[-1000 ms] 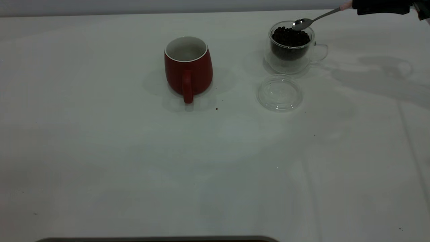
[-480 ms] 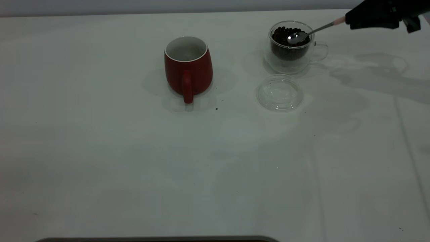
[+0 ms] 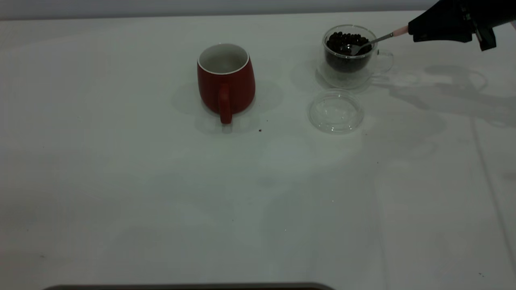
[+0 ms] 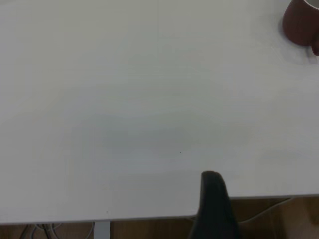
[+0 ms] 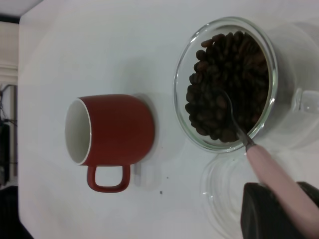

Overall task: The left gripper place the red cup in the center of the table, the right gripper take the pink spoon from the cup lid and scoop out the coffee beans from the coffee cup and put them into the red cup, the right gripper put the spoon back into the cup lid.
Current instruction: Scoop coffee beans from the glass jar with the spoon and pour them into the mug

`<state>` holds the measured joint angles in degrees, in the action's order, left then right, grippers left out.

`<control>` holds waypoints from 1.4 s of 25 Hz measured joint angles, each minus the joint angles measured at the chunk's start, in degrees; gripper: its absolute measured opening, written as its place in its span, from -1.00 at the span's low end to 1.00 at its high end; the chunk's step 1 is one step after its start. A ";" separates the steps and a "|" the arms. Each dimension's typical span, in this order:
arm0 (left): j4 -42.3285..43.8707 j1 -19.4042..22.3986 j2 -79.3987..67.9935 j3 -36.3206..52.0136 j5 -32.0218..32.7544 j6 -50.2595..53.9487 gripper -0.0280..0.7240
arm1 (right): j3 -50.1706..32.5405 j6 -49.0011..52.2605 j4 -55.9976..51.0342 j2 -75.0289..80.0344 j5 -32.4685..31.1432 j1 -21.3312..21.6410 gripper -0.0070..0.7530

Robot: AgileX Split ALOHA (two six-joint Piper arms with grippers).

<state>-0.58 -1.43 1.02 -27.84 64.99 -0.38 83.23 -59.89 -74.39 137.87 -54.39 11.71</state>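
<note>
The red cup (image 3: 225, 80) stands upright and empty near the table's middle; it also shows in the right wrist view (image 5: 112, 132) and at the edge of the left wrist view (image 4: 301, 22). The glass coffee cup (image 3: 348, 54) holds coffee beans (image 5: 229, 84). My right gripper (image 3: 419, 30) is shut on the pink spoon (image 5: 279, 177), whose metal bowl (image 3: 356, 48) is dug into the beans. The clear cup lid (image 3: 335, 111) lies empty in front of the coffee cup. One finger (image 4: 214, 199) of the left gripper shows over the table's edge.
A few dark specks (image 3: 260, 130) lie on the white table (image 3: 161, 193) near the red cup. The table's edge with wooden floor below shows in the left wrist view (image 4: 149, 219).
The right gripper has come down and tipped the spoon's bowl from above the coffee cup's rim into the beans. The red cup and lid have not moved.
</note>
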 joint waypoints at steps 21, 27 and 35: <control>0.00 0.00 0.00 0.00 0.00 0.00 0.63 | 0.22 3.80 -7.85 4.84 -7.04 3.21 -0.68; 0.00 0.00 0.00 0.00 0.00 0.00 0.63 | 0.30 2.73 -9.01 4.83 -9.63 4.29 -0.68; 0.00 0.00 0.00 0.00 0.00 -0.12 0.63 | 0.30 1.64 -10.61 4.83 -10.98 4.68 -0.68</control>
<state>-0.58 -1.43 1.02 -27.84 64.99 -0.50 83.53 -58.25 -85.00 142.70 -65.37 16.39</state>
